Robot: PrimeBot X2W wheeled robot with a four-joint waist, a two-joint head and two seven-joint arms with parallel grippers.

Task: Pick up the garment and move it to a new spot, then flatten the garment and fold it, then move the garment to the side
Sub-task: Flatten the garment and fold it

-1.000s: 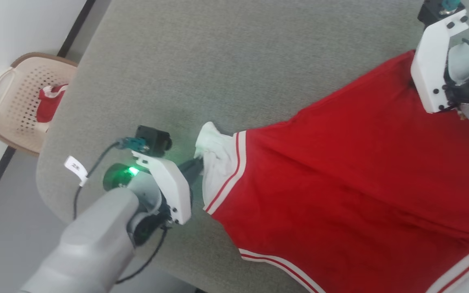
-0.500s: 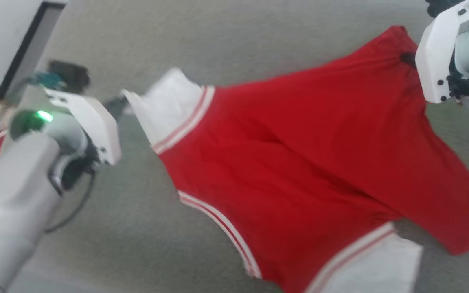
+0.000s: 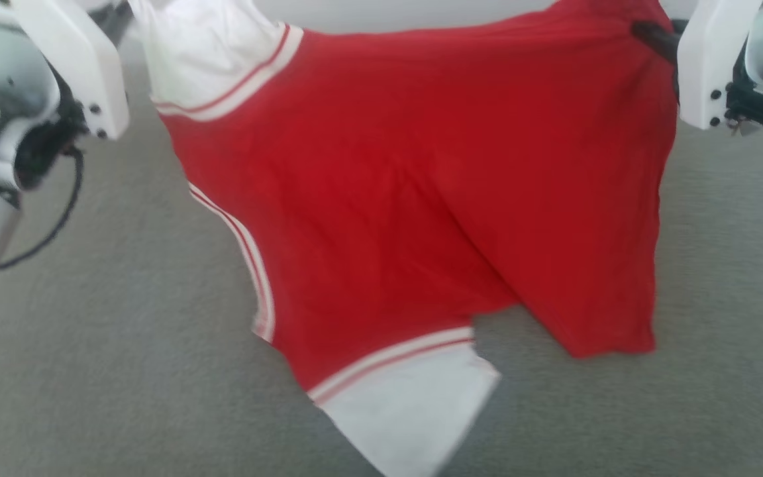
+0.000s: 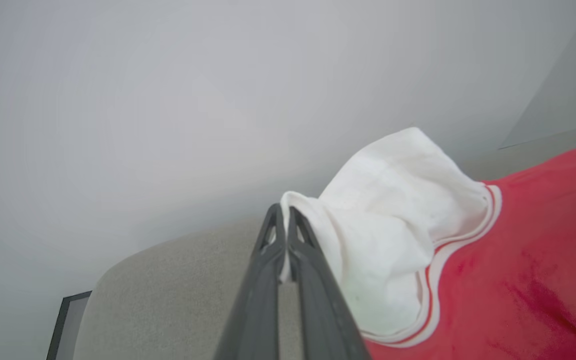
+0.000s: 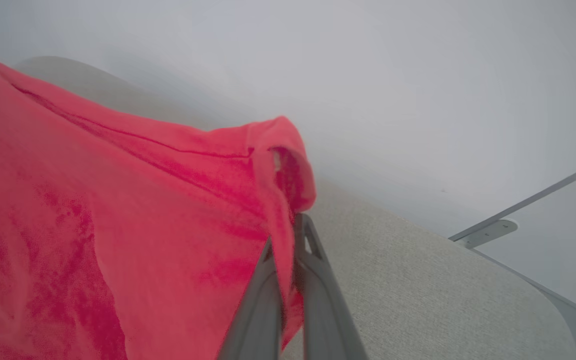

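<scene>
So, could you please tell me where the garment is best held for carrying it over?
Probably as now: the left claw pinching the white sleeve tip from the left, the right claw pinching the red hem corner from the right. Those two ends of one side edge let the garment hang spread and flat.

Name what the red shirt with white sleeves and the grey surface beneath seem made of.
Red shirt with white sleeves: soft matte knit fabric, fibre unclear; it drapes and creases as it hangs. Grey surface: probably woven upholstery cloth, matte, finely speckled grain.
</scene>
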